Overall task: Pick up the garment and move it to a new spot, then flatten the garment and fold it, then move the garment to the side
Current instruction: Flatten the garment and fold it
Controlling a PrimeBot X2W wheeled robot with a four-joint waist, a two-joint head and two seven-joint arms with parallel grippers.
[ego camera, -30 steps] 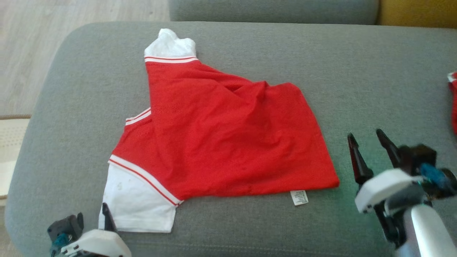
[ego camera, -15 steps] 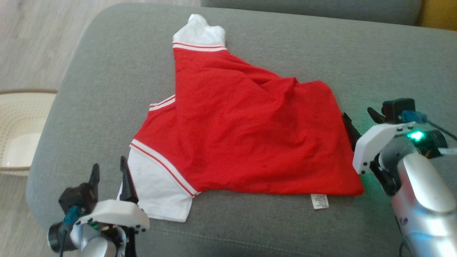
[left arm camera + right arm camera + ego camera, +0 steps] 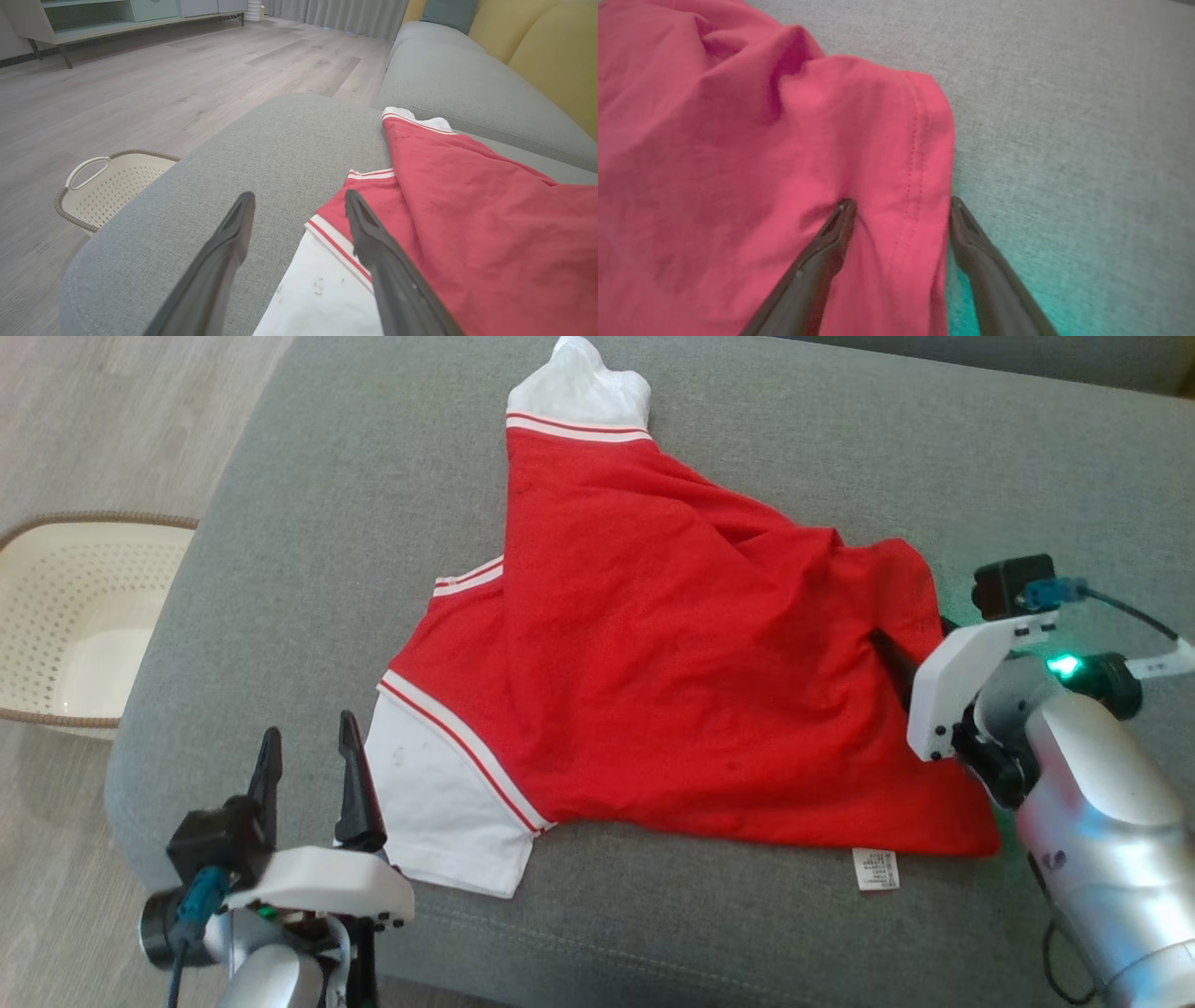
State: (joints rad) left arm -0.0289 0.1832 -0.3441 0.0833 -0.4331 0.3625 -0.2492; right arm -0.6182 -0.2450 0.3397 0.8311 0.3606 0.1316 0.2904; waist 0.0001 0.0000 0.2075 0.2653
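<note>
The garment (image 3: 672,644) is a red shirt with white sleeves, lying spread and creased on the grey sofa seat (image 3: 327,523). My left gripper (image 3: 309,733) stands open at the near left, just left of the white sleeve (image 3: 439,812). In the left wrist view its fingers (image 3: 299,196) frame bare seat and the striped sleeve band, above the cloth (image 3: 467,210). My right gripper (image 3: 915,635) is open at the shirt's right edge. In the right wrist view its fingers (image 3: 900,201) straddle the stitched red hem (image 3: 915,177), one finger on the cloth and one on the sofa.
A cream perforated basket (image 3: 65,616) sits on the wooden floor left of the sofa, also seen as basket (image 3: 107,186). A white care label (image 3: 876,870) sticks out at the shirt's near edge. Yellow back cushions (image 3: 551,60) rise behind the seat.
The head camera has shifted. My right gripper, which stood apart from the shirt, has come onto its right edge. My left gripper has risen beside the white sleeve.
</note>
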